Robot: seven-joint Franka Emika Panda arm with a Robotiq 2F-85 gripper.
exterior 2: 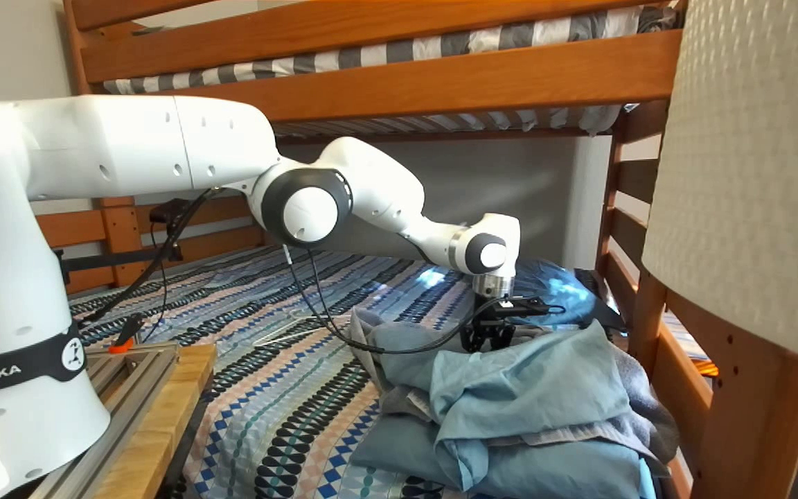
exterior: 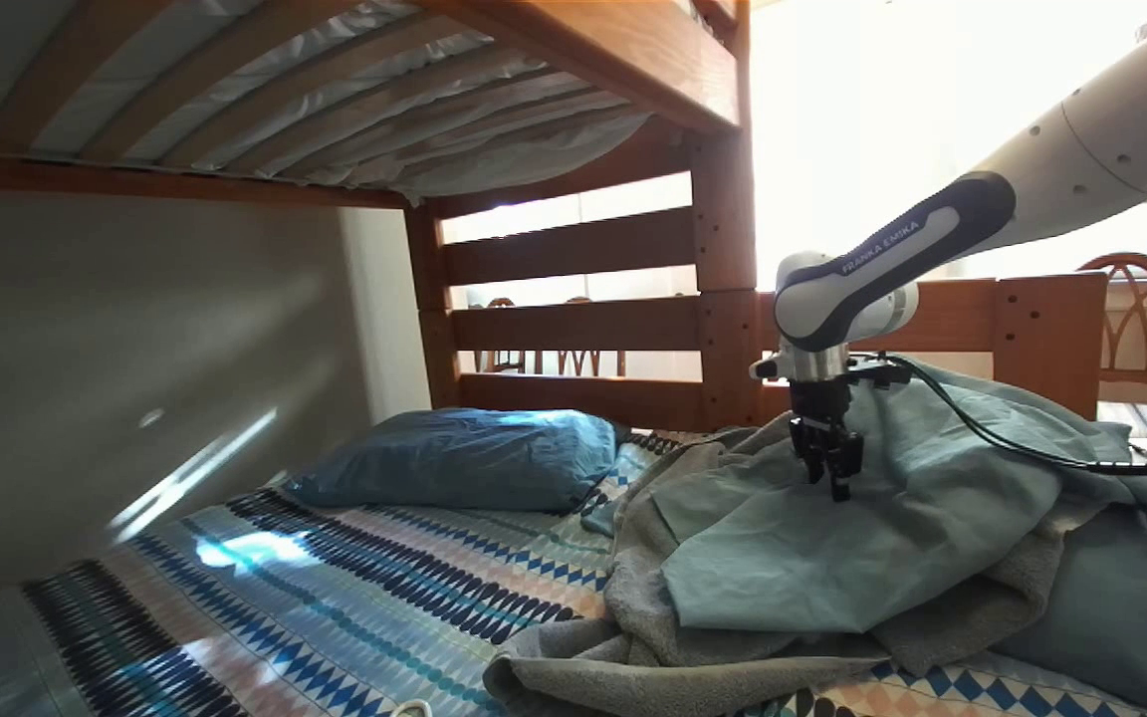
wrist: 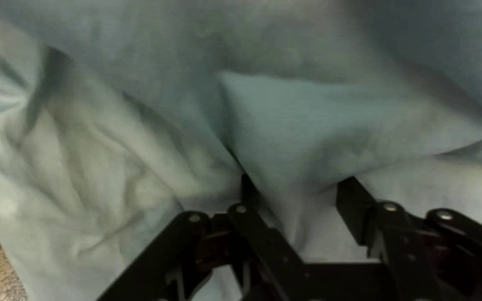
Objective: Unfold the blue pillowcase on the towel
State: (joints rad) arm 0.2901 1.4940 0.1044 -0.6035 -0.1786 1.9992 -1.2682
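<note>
The blue pillowcase lies crumpled over the grey towel, with a raised, folded heap on its far right in this exterior view. It also shows in an exterior view, draped over the towel, one corner hanging down the front. My gripper points down at the pillowcase; it also shows in an exterior view behind the heap. In the wrist view the gripper is open, a ridge of the pillowcase between its fingertips. Whether the fingertips touch the cloth I cannot tell.
A plump blue pillow lies by the wall. Another blue pillow lies under the towel. The bunk posts and rails and the upper bunk surround the bed. A cable hangs along the arm. A lampshade stands close.
</note>
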